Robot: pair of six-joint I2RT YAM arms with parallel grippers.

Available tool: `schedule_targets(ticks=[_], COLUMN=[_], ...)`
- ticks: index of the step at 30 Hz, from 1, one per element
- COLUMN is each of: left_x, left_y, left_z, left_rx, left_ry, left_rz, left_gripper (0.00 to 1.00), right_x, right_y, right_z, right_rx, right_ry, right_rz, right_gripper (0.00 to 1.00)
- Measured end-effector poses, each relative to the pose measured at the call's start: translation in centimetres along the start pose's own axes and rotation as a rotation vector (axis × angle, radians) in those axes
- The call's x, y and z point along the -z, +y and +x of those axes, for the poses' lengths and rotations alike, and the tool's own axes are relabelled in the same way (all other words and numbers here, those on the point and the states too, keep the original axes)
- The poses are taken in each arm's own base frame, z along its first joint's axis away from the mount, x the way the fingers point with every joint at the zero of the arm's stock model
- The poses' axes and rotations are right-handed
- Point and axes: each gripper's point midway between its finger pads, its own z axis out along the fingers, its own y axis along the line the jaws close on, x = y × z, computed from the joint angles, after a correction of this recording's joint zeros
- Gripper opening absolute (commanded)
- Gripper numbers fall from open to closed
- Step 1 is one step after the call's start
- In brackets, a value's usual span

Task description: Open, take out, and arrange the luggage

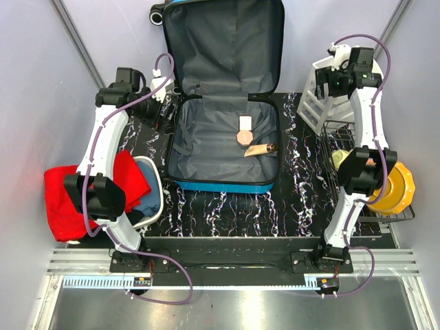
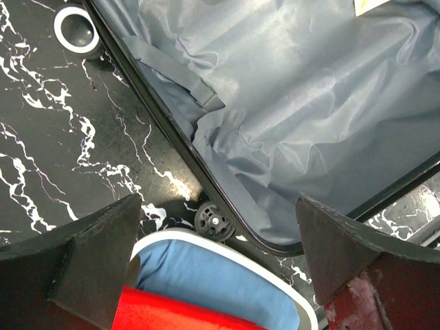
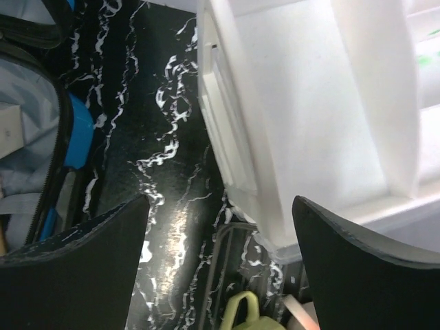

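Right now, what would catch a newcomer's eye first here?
The open blue suitcase in the middle of the table, lid raised, a few small items on its grey lining. Then the red cloth over the tub at left and the yellow thing in the wire basket at right.

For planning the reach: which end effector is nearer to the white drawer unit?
Right. The right end effector hangs over the drawer unit; the left end effector is beyond the suitcase, at its left side.

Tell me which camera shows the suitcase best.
Top external: the suitcase shows nearly whole, lid open, small items inside. Left wrist sees a large stretch of lining and one wheel; right wrist only its blue edge at the left.
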Motion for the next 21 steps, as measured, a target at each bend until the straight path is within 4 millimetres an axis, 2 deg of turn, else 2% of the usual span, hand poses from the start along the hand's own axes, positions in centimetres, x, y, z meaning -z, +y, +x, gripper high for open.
schedule_targets(ticks=[4,8,15,21], left_x=[-0.2,-0.8,-2.4,-3.1], left_y=[0.1,0.2,0.4,0.7], left_z=[-0.7,-1.3,-2.0,-2.3], left_rx=[0.012,0.053,0.107,0.132], left_ry=[-0.029,-0.043,-0.046,-0.046], left_rz=[0.002,0.013,0.040,0.053], left_gripper=[0.99,0.99,0.99,0.99], right_x=[-1.3,-1.7,-1.8,-1.2], right_y=[1.2,3.2,6.5,6.5], right_z=[1.1,0.7,-2.5,-5.4], right_rx=[-0.067,-0.176,-0.344,-0.342], right_ry=[0.040,0.036,-0.025,-0.106], right_rz=[-0.066,-0.170,-0.330,-0.343], right_gripper=[0.87,0.88,0.93,0.95])
